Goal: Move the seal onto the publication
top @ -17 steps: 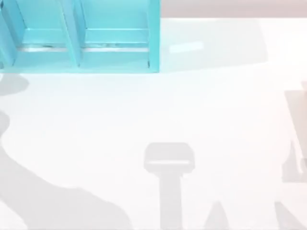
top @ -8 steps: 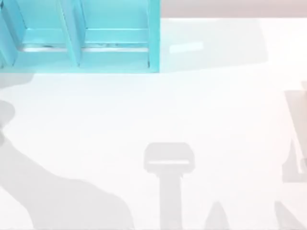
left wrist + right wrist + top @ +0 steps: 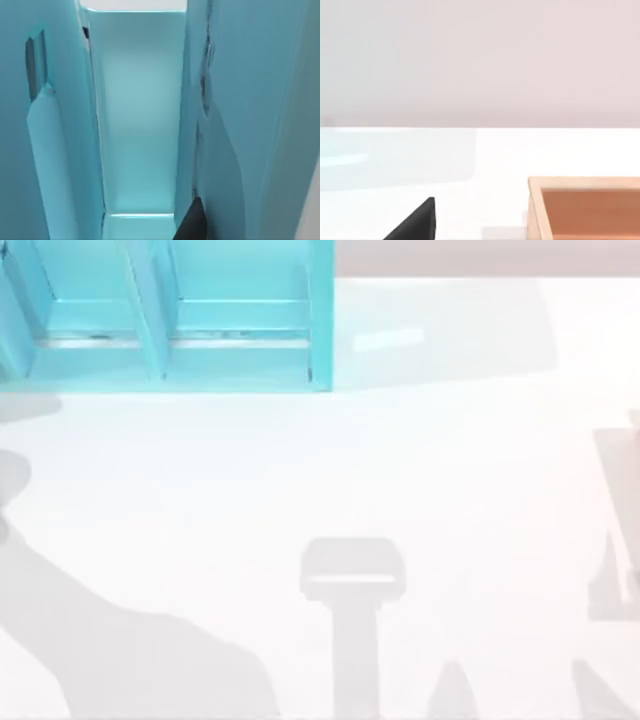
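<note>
Top view looks down on the white table [image 3: 420, 470]; left wrist view faces close into the light-blue shelf unit [image 3: 140, 115], shared with the top view; right wrist view looks low across the table.

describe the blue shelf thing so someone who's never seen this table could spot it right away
Look at the white table from above and go to its far left corner. The light-blue shelf unit sits there, an open frame split by upright dividers into compartments. It is the only light-blue thing on that pale surface.

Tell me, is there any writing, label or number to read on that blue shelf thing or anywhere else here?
None: no words, numbers or signs can be read.
The light-blue shelf unit has plain panels.
The white table is unmarked.
The wooden tray is unmarked.
</note>
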`<state>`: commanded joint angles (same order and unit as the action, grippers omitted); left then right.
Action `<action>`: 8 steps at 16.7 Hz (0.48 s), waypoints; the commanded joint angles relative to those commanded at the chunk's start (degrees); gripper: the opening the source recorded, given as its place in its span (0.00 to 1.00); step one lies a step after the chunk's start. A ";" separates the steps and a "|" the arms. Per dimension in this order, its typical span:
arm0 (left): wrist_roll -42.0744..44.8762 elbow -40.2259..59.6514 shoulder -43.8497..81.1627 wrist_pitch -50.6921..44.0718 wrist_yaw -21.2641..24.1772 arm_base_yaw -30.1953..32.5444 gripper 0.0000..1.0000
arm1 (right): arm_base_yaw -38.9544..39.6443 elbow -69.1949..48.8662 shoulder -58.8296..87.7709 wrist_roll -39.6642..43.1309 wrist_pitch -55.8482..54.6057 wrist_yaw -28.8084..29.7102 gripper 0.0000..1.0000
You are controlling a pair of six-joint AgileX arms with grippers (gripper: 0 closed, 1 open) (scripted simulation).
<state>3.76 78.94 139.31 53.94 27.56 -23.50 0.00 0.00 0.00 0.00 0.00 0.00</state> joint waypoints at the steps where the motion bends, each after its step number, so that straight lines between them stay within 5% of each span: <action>1: 0.00 0.00 0.00 0.00 0.00 0.00 0.25 | 0.00 0.00 0.00 0.00 0.00 0.00 1.00; 4: 0.00 0.00 0.00 0.00 0.00 0.00 0.02 | 0.00 0.00 0.00 0.00 0.00 0.00 1.00; 8: 0.00 0.00 0.00 0.00 0.00 0.00 0.00 | 0.00 0.00 0.00 0.00 0.00 0.00 1.00</action>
<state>3.76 78.94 139.31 53.94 27.56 -23.50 0.00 0.00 0.00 0.00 0.00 0.00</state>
